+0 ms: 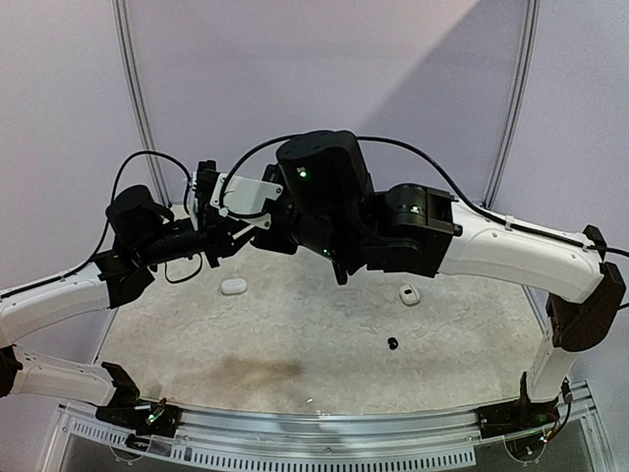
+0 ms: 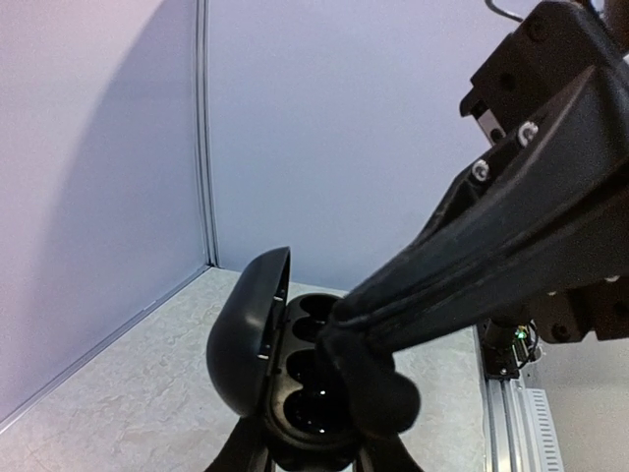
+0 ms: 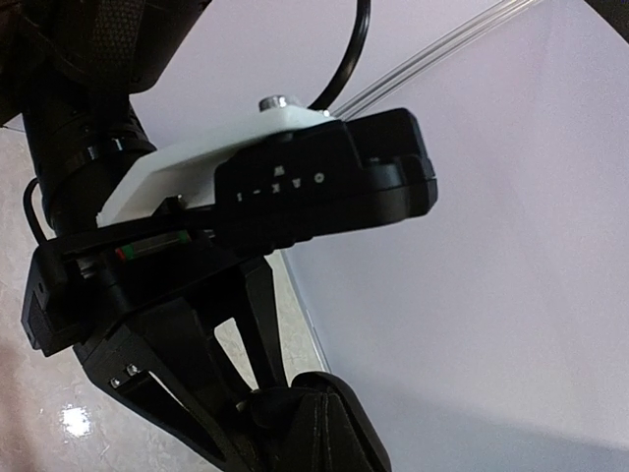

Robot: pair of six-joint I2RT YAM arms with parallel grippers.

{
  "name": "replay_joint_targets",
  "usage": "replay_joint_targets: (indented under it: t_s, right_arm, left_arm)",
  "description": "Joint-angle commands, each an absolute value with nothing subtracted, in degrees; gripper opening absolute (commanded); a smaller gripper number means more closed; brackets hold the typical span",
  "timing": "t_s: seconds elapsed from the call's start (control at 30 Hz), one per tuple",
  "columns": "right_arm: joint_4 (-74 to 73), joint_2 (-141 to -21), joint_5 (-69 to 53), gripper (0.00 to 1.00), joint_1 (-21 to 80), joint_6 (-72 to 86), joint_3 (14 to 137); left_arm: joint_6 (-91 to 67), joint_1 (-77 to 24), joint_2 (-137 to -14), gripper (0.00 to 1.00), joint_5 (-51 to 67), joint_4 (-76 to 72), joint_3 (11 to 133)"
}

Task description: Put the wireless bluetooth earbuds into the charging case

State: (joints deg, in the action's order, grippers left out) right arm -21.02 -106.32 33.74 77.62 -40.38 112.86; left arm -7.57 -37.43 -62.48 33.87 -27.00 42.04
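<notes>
- The open charging case (image 2: pixel 251 344) is clamped from below by the left gripper (image 2: pixel 310 460).
- The right gripper (image 2: pixel 378 393) is clenched over it — whether on anything cannot be told.

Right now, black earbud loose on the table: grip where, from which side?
Pinch the black earbud across its rounded body, coming straight down. It is tiny and lies low on the table with nothing close beside it; a side approach would probably just push it.
</notes>
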Motion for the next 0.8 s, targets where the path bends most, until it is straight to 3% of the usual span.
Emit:
replay_joint_targets:
  t_s: [0.0, 0.37, 0.77]
  right_arm:
    - [-22.24, -108.81, 36.70, 0.00, 78.02, -41.20, 114.68]
    - [-23.41, -110.65, 44.53, 0.00, 77.99, -42.96, 115.82]
    - [-26.26, -113.33, 43.42, 0.00, 77.99, -37.93, 117.13]
  left_arm:
    - [-7.31, -37.62, -61.70, 0.00, 33.21, -26.26, 42.89]
    - [-6.89, -37.69, -61.61, 0.00, 32.26, -25.99, 42.71]
    - [-6.66, -37.79, -61.78, 0.00, 29.89, -26.72, 43.07]
